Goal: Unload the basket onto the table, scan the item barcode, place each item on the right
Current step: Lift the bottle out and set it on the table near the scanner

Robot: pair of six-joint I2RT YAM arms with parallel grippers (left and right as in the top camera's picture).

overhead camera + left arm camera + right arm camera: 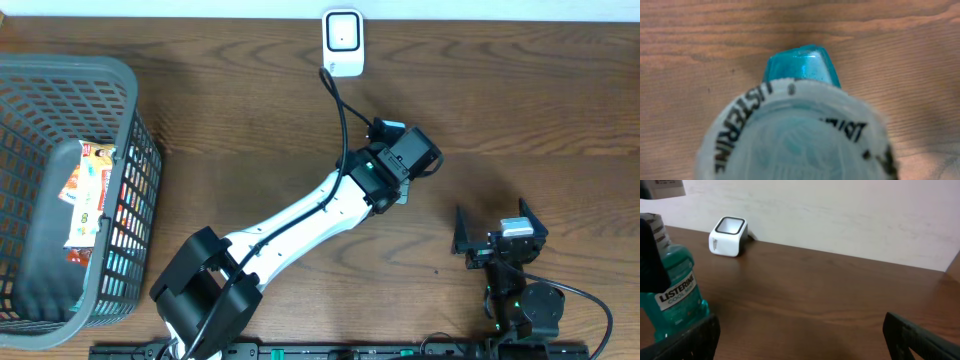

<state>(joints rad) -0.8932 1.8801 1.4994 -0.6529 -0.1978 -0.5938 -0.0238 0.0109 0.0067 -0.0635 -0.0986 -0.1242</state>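
Observation:
The item is a teal Listerine mouthwash bottle [674,294] with a white sealed cap [795,135]. It is held tilted at the left of the right wrist view, its base hidden behind my right finger. My left gripper [405,158] is shut on its cap from above and hides the bottle in the overhead view. In the left wrist view the cap fills the frame, with the teal shoulder [802,65] beyond it. No barcode shows. The white scanner [343,42] sits at the table's far edge. My right gripper [495,228] rests open and empty at the front right.
A grey plastic basket [130,85] stands at the left with snack packets [88,190] inside. The scanner [728,236] sits against a pale wall. Bare wooden table lies between the bottle and the scanner.

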